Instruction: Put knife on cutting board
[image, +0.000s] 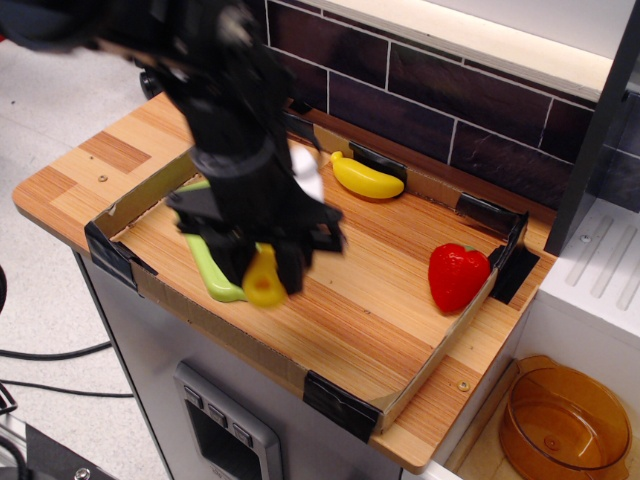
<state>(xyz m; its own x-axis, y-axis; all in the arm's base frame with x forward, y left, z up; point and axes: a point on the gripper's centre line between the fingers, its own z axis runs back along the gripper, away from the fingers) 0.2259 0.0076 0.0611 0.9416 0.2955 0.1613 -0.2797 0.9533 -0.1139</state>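
My gripper (262, 272) is shut on the knife (265, 281), whose yellow handle with a hole hangs below the fingers; its white blade (306, 172) sticks up behind the wrist. The gripper holds the knife above the near end of the light-green cutting board (205, 262). The arm hides most of the board; only its near edge shows. The arm is motion-blurred.
A yellow toy banana (365, 179) lies at the back of the cardboard-walled tray (440, 345). A red toy pepper (457, 276) sits at the right. An amber bowl (560, 425) stands lower right, off the table. A dark brick wall runs behind.
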